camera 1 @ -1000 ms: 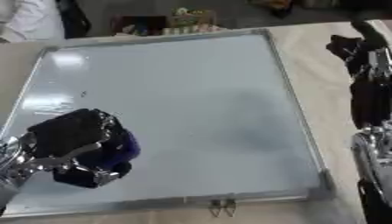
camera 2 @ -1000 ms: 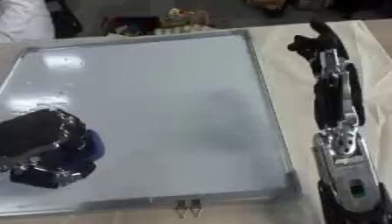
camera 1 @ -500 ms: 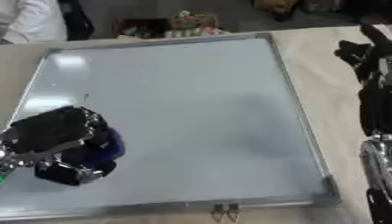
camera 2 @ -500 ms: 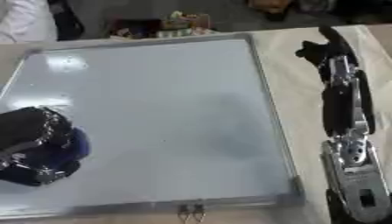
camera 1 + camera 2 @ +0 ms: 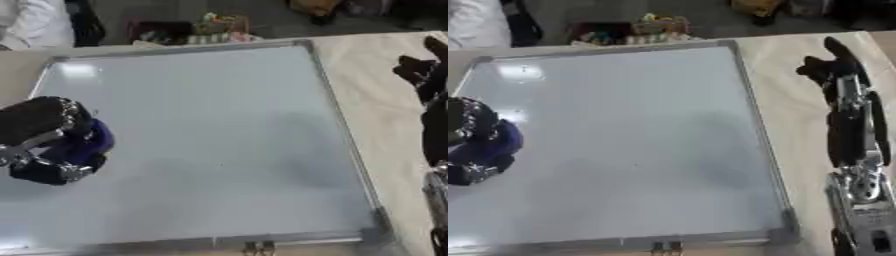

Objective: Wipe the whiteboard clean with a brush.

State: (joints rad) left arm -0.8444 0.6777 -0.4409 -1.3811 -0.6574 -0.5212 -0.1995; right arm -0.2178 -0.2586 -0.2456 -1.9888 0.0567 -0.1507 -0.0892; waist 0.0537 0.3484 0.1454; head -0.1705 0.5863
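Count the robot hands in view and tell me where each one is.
2. The left hand is over the whiteboard's left side, curled round the blue brush. The right hand is held up above the table, right of the board.

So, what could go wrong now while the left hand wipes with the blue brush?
The left hand, curled round the blue brush, works close to the whiteboard's left edge; a stroke may slip off the frame. The board seems to lie unfixed on the table, so pushing might shift it. The right hand is held up beside it, not steadying it.
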